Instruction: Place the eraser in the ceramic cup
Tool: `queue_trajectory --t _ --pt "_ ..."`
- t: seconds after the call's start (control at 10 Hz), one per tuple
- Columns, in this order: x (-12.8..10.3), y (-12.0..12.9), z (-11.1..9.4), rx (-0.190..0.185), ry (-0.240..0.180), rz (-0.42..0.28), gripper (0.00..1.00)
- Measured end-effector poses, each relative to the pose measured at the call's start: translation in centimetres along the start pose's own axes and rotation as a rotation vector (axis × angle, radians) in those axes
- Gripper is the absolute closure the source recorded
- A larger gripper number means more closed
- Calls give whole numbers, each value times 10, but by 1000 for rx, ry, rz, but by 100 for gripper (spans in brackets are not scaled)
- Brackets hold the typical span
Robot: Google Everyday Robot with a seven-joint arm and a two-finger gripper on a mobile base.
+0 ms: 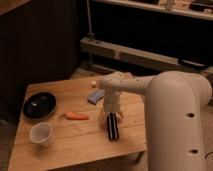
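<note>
The pincer (pixel 112 115) hangs over the eraser (pixel 113 128), grip I can't tell; a loose pinch could drop it short of the cup (pixel 41 134).

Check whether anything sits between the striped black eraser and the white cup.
Nothing visible does: bare wooden table separates the long black striped eraser from the small white ceramic cup. The orange carrot lies just behind that line. The pincer is over the eraser.

gripper (pixel 112 113) over eraser (pixel 113 128), carrot (pixel 77 116) left of it, ceramic cup (pixel 41 134) farther left
</note>
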Motion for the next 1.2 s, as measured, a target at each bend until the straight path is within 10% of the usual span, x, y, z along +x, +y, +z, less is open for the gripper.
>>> queue_trajectory --t 0.7,1.2 --pt "-3 5 2 -28 65 -27 87" --pt "-7 21 -91 -85 -120 -104 100"
